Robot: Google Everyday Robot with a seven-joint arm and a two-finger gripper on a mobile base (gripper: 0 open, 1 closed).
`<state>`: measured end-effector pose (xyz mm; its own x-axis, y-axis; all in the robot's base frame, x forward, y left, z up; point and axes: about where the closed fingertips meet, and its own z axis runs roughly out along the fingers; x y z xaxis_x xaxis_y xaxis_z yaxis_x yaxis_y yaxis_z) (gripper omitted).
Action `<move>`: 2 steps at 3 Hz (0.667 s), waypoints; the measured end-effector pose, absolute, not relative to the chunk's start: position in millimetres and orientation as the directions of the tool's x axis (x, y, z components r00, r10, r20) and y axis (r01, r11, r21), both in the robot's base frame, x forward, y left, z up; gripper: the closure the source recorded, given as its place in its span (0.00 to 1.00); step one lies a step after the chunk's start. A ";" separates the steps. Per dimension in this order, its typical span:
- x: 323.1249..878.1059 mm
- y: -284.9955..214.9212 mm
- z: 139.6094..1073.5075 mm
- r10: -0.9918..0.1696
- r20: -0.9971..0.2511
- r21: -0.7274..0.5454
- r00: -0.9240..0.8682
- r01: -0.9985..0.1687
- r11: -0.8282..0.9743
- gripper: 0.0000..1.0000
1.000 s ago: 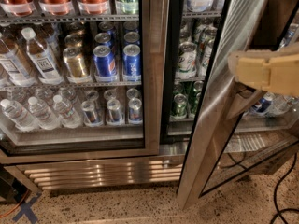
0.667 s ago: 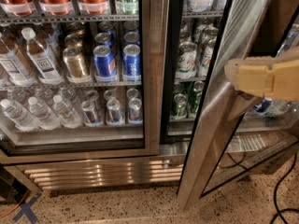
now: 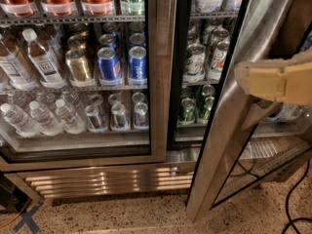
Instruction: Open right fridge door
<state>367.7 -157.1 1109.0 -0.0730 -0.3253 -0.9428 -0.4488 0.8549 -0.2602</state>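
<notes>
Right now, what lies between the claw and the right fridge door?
Nothing, in the camera view: the claw overlaps the steel frame of the right fridge door, no gap showing.

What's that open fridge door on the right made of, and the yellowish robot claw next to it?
The right fridge door: the frame looks like brushed stainless steel, given its streaky grey sheen; its pane is probably glass, since the floor shows through. The gripper, at the right edge across the door's frame: matte beige, likely plastic or rubber, with no shine.

Brushed, softly shiny steel frames the right fridge door (image 3: 226,140); the gripper (image 3: 246,79), matt tan plastic, sits before that frame
</notes>
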 end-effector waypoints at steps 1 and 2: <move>367.7 -157.1 1109.0 -0.325 -0.943 -0.260 -0.073 -0.449 0.855 0.00; 367.7 -157.1 1109.0 -0.325 -0.943 -0.260 -0.073 -0.449 0.855 0.00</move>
<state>367.7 -157.1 1109.0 -0.0730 -0.3253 -0.9428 -0.4488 0.8549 -0.2602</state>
